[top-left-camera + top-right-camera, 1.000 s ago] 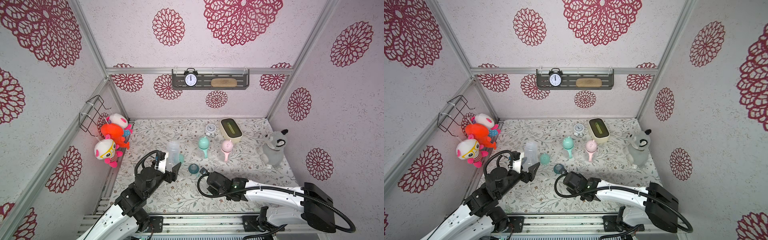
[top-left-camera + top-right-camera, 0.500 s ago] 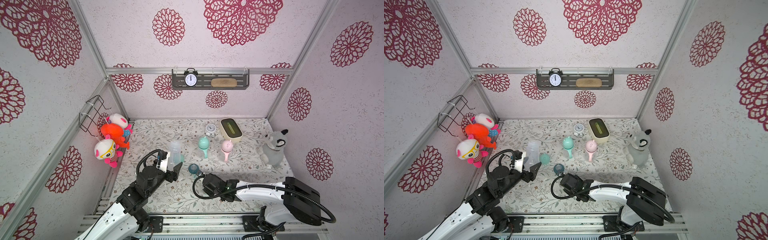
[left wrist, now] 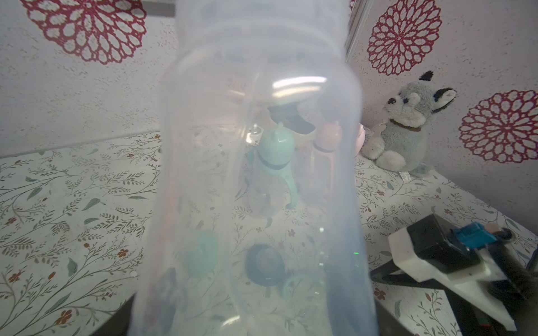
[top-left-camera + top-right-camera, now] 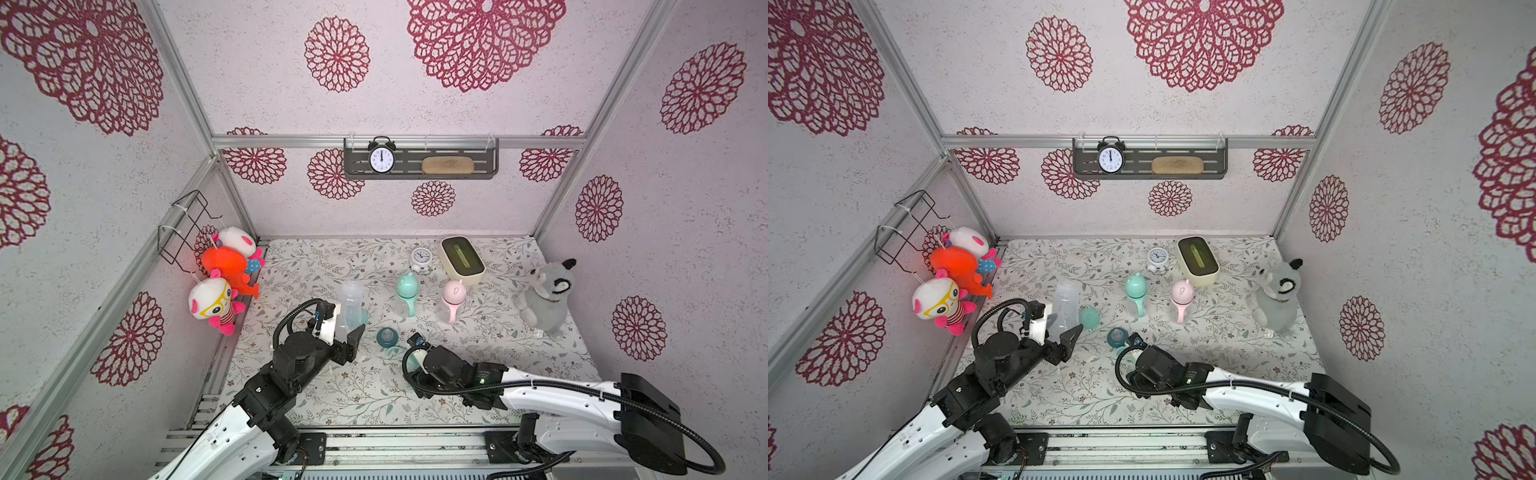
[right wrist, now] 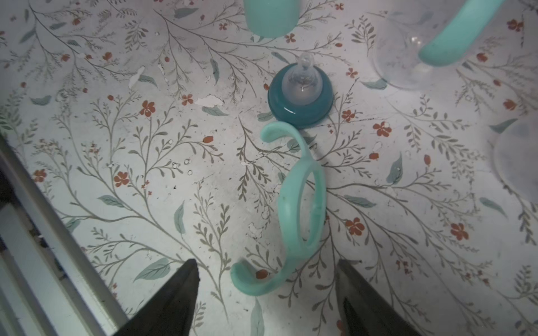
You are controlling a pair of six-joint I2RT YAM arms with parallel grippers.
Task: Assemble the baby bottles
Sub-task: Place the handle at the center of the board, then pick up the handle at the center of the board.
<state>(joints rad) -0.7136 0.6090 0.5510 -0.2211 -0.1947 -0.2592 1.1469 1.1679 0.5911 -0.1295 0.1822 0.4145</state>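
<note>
A: Any text to log?
B: I only get the black alarm clock (image 4: 381,160) on the wall shelf (image 4: 484,167). It has hour numerals round its white dial, barely legible in both top views.
A: Small white clock (image 4: 420,258) on the surface?
B: Dial marks too small for me. The clear bottle (image 3: 256,174) in my left wrist view has a faint marking, too blurred. I can't read any brands or labels.

Right gripper (image 5: 266,263) has gone from pinched shut to jaws spread wide. The mint two-handled ring (image 5: 300,209) is now loose on the floral mat (image 5: 145,174) between the fingertips, nothing touching it. In both top views the right forearm swung left, then came back.
</note>
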